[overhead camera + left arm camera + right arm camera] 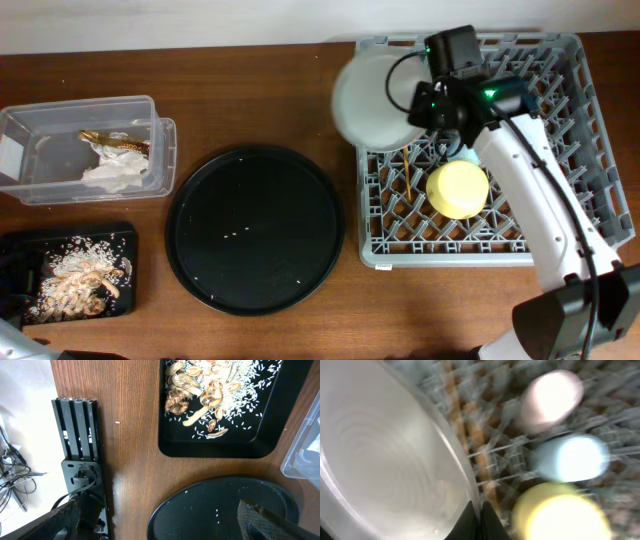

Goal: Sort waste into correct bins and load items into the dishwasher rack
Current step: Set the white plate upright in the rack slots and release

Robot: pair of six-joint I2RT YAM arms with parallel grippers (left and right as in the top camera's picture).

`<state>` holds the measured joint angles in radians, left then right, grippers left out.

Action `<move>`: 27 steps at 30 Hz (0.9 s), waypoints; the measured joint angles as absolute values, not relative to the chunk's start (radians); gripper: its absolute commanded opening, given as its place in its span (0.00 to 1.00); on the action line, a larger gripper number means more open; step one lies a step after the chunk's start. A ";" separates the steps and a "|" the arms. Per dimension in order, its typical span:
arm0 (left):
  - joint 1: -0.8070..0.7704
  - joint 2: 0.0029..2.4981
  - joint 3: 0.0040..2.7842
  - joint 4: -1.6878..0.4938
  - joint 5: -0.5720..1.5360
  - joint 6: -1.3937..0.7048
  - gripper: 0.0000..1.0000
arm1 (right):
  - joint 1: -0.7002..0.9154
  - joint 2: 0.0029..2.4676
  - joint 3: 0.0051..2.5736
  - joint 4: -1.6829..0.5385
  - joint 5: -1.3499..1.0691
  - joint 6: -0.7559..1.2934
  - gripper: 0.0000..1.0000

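My right gripper (418,112) is shut on the rim of the white round plate (372,98) and holds it tilted over the left edge of the grey dishwasher rack (560,70). In the right wrist view the jaws (480,520) pinch the plate's edge (385,460). The yellow cup (457,188), pink cup (552,396), light blue cup (570,457) and chopsticks (408,178) lie in the rack. The clear tub (30,130) holds the white napkin (118,172) and wrapper (115,140). The black tray (220,447) holds food scraps (200,390) and rice. My left gripper (165,530) is open and empty.
The large round black tray (254,228) lies at the table's middle with a few rice grains on it; its rim shows in the left wrist view (200,492). A black stand (80,450) sits at the table's front edge.
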<state>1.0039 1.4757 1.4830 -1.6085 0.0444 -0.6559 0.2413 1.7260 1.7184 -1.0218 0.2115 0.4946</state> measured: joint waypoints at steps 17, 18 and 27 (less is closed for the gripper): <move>1.004 1.476 1.483 -1.608 0.044 -0.656 0.99 | 0.492 1.931 1.764 -1.004 0.806 0.519 0.99; 1.004 1.476 1.483 -1.609 0.044 -0.656 0.99 | 0.556 1.926 1.838 -1.075 0.802 0.521 0.98; 1.004 1.476 1.483 -1.608 0.044 -0.656 0.99 | 0.579 1.626 2.011 -1.693 0.490 0.551 0.98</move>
